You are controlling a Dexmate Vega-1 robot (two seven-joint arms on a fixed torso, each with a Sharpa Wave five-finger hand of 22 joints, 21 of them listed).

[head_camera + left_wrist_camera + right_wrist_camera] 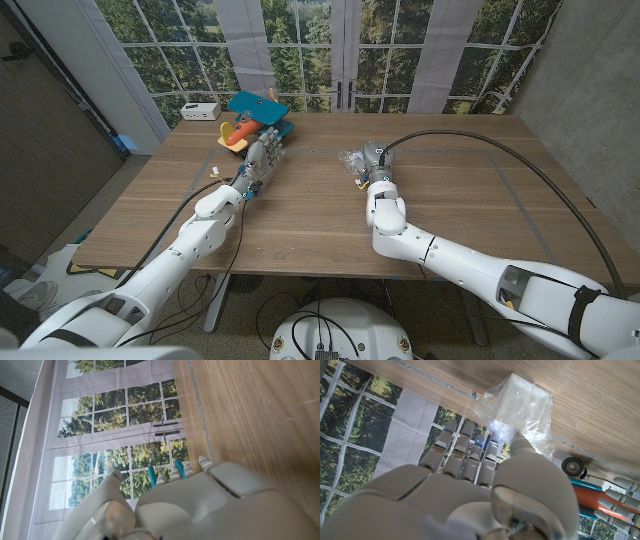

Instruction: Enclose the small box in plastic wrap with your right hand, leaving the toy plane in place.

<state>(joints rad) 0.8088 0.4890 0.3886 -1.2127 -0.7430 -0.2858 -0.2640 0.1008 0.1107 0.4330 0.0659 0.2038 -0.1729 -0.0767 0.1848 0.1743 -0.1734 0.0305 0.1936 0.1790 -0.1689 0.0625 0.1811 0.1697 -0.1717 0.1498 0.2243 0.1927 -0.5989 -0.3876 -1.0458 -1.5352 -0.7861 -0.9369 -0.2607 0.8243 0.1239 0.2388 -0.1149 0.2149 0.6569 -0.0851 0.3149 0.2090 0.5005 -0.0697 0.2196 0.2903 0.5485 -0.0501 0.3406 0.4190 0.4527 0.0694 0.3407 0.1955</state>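
Observation:
The small white box (pixel 522 400) sits on the wooden table (pixel 320 215) with crinkled clear plastic wrap (pixel 540 435) around it. In the head view the wrapped box (pixel 353 160) lies mid-table. My right hand (pixel 374 158) is right beside it, its thumb (pixel 520 445) touching the wrap at the box's side and its fingers (pixel 465 445) partly bent alongside. The teal and orange toy plane (pixel 252 120) stands at the far left of the table. My left hand (pixel 262 155) reaches up to the plane with straight fingers and holds nothing. I cannot tell whether it touches the plane.
A small white device (pixel 200 110) lies at the table's far left corner, just left of the plane. A black cable (pixel 480 140) arcs over the right half of the table to my right wrist. Windows stand behind the far edge.

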